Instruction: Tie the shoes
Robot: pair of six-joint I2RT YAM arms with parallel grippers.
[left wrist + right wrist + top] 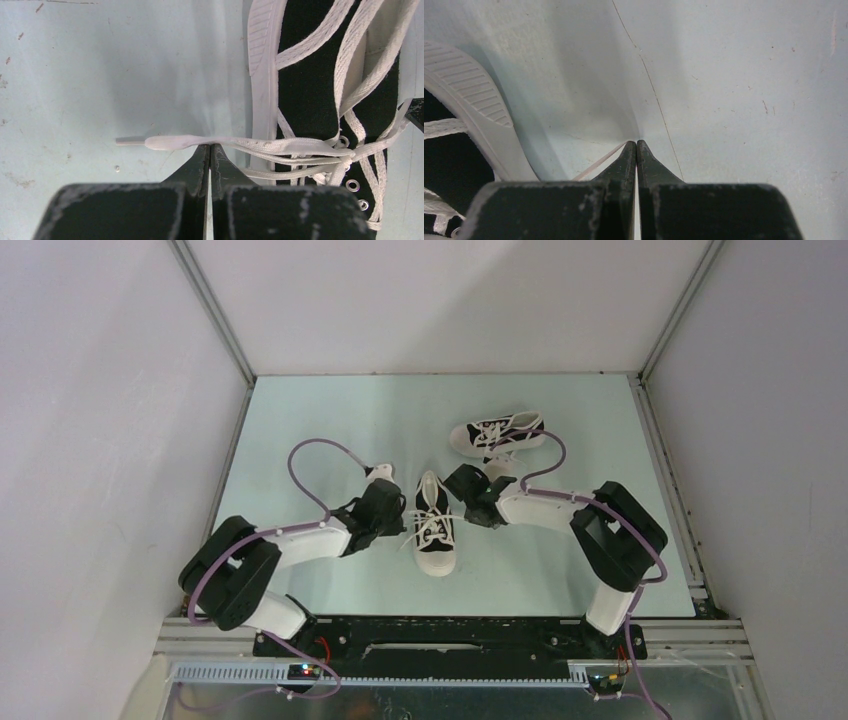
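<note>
Two black canvas shoes with white soles lie on the pale table. The near shoe (435,525) points its white toe cap at the arm bases; the other shoe (497,433) stands upright at the back right. My left gripper (403,517) (210,146) sits just left of the near shoe (310,90), shut on a white lace (280,146) whose flattened end sticks out past the tips. My right gripper (468,505) (636,143) is on the shoe's right side, beside its sole (474,100), shut, with a thin lace strand (596,166) running into its tips.
White walls enclose the table (330,420) on the left, back and right, with metal rails along its edges. Purple cables loop above both arms, the left one (320,450) arching high. A black base bar (450,635) runs along the near edge.
</note>
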